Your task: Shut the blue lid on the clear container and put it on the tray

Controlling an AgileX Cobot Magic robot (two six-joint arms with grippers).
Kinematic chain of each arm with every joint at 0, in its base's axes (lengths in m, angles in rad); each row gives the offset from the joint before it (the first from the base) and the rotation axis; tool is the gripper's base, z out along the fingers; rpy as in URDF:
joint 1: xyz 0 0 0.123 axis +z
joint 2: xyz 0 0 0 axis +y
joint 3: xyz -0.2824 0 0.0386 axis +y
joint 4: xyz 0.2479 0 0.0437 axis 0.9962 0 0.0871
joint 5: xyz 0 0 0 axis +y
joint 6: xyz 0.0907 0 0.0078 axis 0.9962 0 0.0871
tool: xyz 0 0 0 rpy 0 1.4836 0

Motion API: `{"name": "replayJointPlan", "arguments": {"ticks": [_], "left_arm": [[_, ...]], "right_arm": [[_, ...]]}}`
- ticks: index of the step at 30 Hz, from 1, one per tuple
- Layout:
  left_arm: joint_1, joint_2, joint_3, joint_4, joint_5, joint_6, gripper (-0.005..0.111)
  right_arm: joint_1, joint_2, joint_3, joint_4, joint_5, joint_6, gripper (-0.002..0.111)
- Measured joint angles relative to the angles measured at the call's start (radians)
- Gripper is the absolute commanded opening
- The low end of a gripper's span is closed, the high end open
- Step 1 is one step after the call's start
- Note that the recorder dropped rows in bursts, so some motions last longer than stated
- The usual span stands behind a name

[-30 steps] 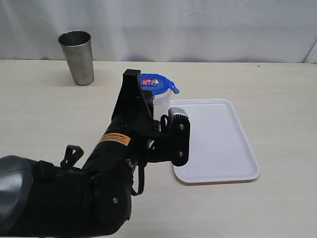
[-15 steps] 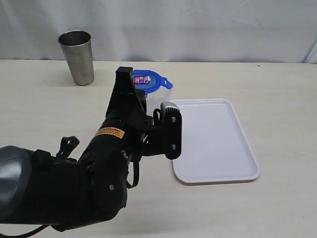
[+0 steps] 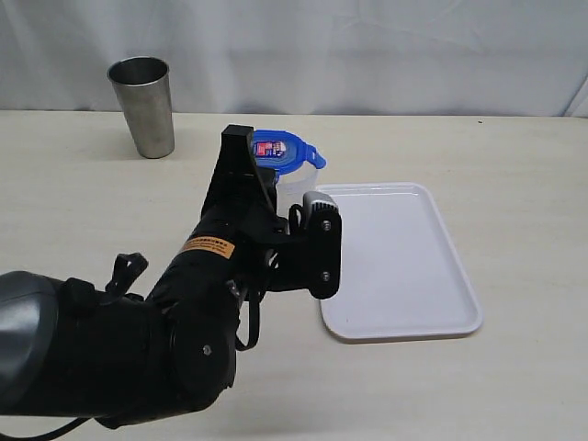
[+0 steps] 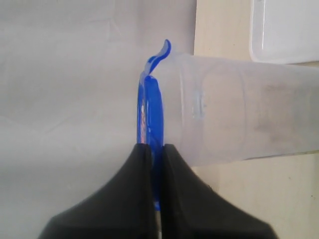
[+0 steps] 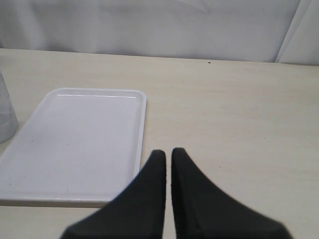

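The blue lid (image 3: 280, 147) sits on top of the clear container (image 3: 301, 184), just left of the white tray (image 3: 404, 266). My left gripper (image 4: 155, 145) is shut on the rim of the blue lid (image 4: 152, 109), with the clear container (image 4: 239, 119) hanging from it beside a corner of the tray (image 4: 284, 30). My left arm (image 3: 239, 239) hides the container's base, so I cannot tell whether it touches the table. My right gripper (image 5: 168, 152) is shut and empty, held well above the table, out of the exterior view.
A steel cup (image 3: 144, 106) stands upright at the back left of the table. A white cloth backdrop runs along the far edge. The bulky left arm fills the lower left of the exterior view.
The left arm, with the lid and container in its grip, has shifted slightly left and up, then eased back a touch to the right. The right gripper shows no change.
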Motion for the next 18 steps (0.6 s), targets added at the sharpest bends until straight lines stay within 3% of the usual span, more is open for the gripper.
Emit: {"name": "replayJointPlan", "arguments": {"ticks": [18], "left_arm": [[0.0, 0.0, 0.0, 0.01, 0.039, 0.0, 0.0]], "right_arm": [[0.0, 0.0, 0.0, 0.0, 0.0, 0.0, 0.004]]}}
